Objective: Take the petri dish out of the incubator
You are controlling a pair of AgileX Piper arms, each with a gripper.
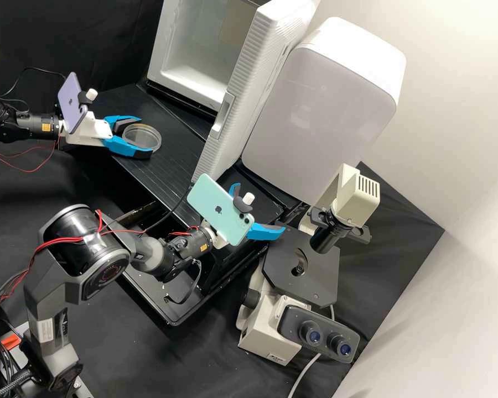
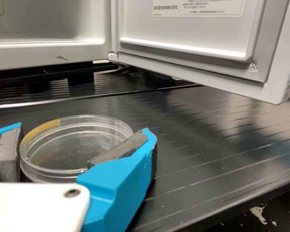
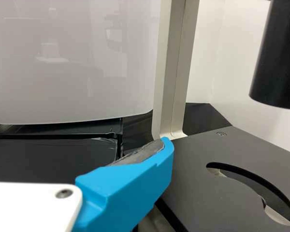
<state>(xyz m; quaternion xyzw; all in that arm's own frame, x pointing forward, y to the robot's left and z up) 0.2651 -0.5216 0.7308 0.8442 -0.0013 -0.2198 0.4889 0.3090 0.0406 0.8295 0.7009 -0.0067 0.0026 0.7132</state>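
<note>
Already the petri dish (image 2: 72, 145) lies on the black surface (image 2: 222, 135), at about 7 o'clock from the open incubator (image 1: 193, 50). You look to be at the release. Your left end effector (image 2: 79, 130) straddles it, fingers apart. Next, withdraw toward 9 o'clock without nudging it.
</note>
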